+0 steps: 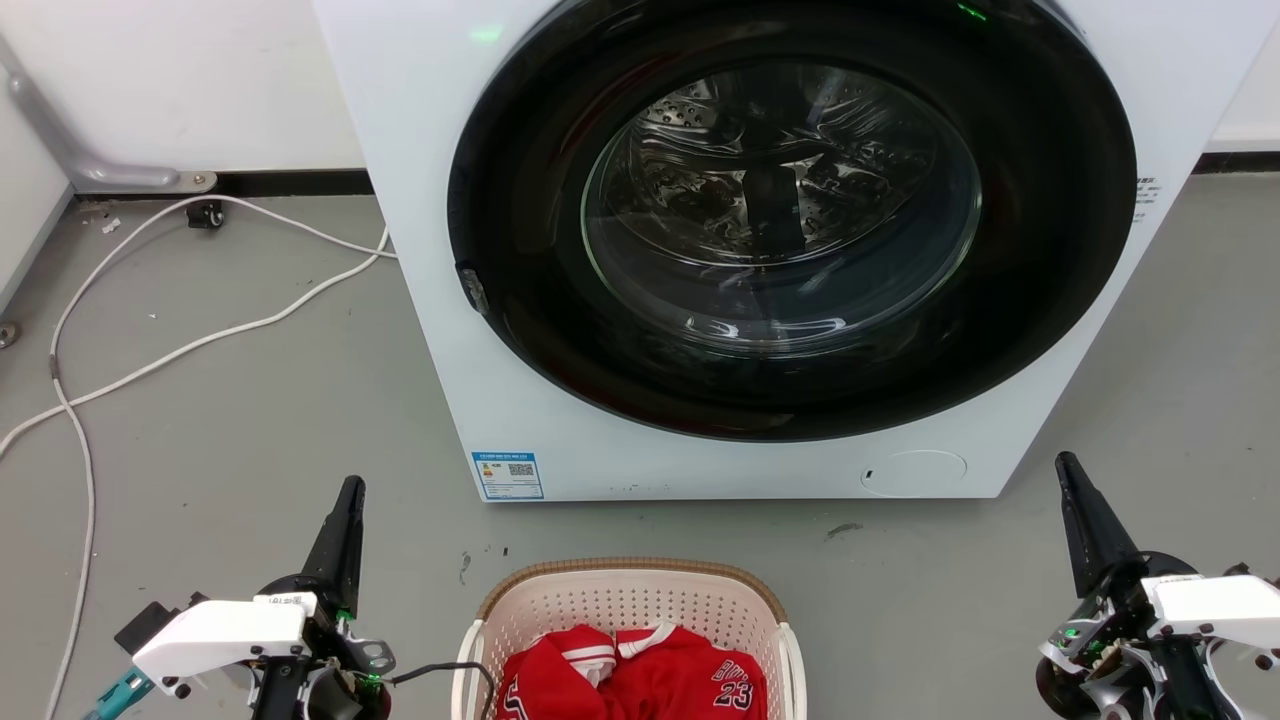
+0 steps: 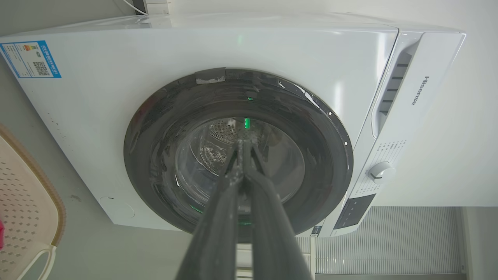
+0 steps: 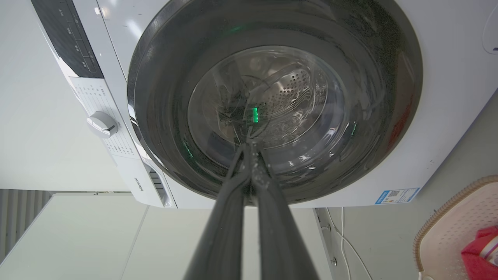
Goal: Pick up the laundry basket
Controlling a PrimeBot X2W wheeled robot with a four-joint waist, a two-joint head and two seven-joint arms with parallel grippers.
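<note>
The laundry basket (image 1: 620, 600), cream perforated plastic with a brown woven-look rim and white side handles, sits on the floor at the bottom middle of the head view, holding a red jersey (image 1: 640, 675). Part of the laundry basket (image 2: 23, 202) shows at the left wrist view's left edge, and the laundry basket (image 3: 451, 229) again at the right wrist view's lower right. My left gripper (image 1: 352, 487) stands left of the basket, shut and empty, apart from it. My right gripper (image 1: 1063, 462) is farther off to the right, shut and empty. Both point toward the washer.
A white front-loading washer (image 1: 520, 400) with a closed dark round door (image 1: 790, 220) stands right behind the basket. White cables (image 1: 200, 345) trail over the grey floor at the left. A wall and dark skirting run behind.
</note>
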